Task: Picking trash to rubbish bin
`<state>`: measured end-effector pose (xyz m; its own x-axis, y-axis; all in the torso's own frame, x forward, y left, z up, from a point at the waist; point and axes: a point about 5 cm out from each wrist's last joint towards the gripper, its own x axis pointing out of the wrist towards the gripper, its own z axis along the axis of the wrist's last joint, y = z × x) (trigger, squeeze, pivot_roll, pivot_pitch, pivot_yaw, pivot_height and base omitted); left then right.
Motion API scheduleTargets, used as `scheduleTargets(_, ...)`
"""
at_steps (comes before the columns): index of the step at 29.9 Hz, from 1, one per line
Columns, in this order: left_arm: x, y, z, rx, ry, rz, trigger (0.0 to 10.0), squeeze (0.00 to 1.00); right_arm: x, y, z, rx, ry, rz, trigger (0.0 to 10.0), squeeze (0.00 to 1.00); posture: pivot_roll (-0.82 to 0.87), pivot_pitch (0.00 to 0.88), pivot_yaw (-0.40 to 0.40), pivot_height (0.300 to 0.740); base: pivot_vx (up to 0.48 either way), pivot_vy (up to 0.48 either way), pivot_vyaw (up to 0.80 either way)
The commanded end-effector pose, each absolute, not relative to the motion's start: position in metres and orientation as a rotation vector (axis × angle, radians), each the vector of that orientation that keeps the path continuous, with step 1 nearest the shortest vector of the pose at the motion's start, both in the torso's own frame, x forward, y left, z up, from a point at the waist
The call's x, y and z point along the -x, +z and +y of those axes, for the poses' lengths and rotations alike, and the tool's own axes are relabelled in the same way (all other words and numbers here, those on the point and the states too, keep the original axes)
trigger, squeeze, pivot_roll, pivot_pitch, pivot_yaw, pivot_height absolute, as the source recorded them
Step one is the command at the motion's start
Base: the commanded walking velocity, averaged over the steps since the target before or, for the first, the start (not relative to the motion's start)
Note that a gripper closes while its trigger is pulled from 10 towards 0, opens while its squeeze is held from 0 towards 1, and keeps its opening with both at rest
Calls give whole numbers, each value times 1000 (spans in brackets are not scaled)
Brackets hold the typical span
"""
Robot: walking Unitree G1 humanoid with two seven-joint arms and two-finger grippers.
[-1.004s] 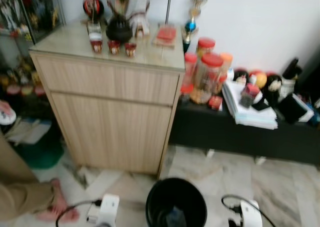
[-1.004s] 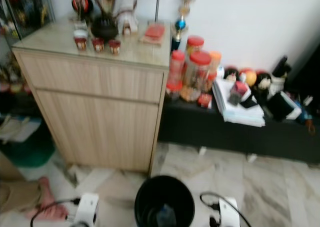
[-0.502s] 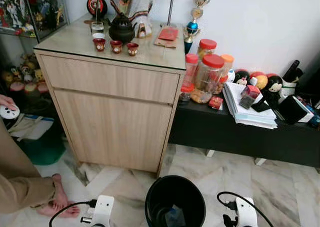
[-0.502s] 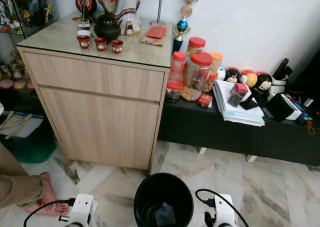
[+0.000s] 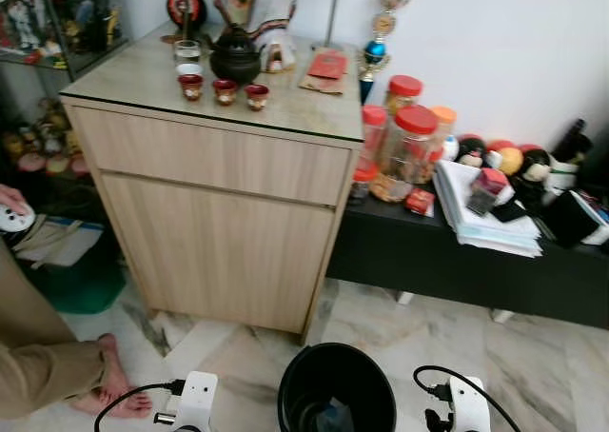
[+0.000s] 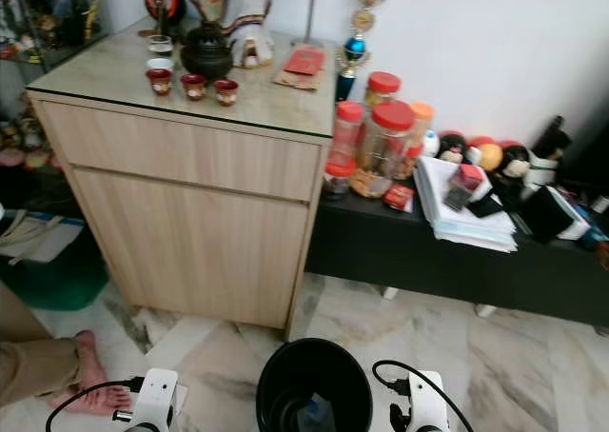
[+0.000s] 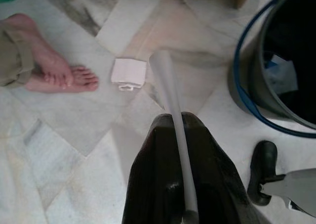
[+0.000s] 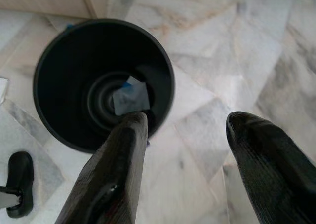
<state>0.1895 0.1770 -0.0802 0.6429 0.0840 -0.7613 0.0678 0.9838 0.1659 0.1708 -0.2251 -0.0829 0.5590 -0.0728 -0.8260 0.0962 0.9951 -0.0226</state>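
Left claw [image 7: 174, 130] pinched on a white straw [image 7: 170, 103] above the marble floor [image 7: 74, 150] — white wrapper [image 7: 129, 71] beyond, near a person's foot [image 7: 52, 68]. Right claw [image 8: 190, 135] spread beside black bin [image 8: 64, 76] — paper scrap [image 8: 131, 99] inside.

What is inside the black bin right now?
The black bin holds one pale crumpled scrap with a blue edge at its bottom. The right gripper finger covers part of the near inner wall.

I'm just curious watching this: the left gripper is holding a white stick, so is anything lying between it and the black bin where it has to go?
Nothing visible does. The left gripper is shut on the white stick, and only bare marble floor separates it from the open black bin beside it.
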Motion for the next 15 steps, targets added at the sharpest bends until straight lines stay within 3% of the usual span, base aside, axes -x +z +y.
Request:
scheduleTargets(1,-194,-78,174,-195,3,858,10000,0,-174,-80,-230,-16,-115,956,10000,0,176,0,-150,740,0,0,0)
scheduleTargets(9,-227,-59,166,-213,-29,724,10000,0,-177,-78,-231,7,-103,913,10000,0,169,0,-152,740,0,0,0)
scheduleTargets(15,-264,-31,149,-183,-115,577,10000,0,-222,-50,-233,38,-38,741,10000,0,163,0,-155,740,0,0,0)
